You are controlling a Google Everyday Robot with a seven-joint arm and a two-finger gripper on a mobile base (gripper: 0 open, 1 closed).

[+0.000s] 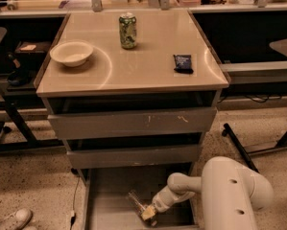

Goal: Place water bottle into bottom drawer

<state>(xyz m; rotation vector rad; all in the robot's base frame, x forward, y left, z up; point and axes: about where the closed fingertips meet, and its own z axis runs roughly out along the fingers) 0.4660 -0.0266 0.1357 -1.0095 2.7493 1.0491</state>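
Beige counter (133, 75): round white bowl (71, 53) at left, green soda can (127, 30) to its right, well apart. Below, the lowest grey metal drawer (109, 190) stands open. The small clear crinkled plastic water bottle (137, 200) lies tilted inside it. The tool (149, 213) is at the bottle's lower right end; whether it grips cannot be told. The bottle is judged light, thin-walled, crushable and slick, so grasp it gently around the middle.
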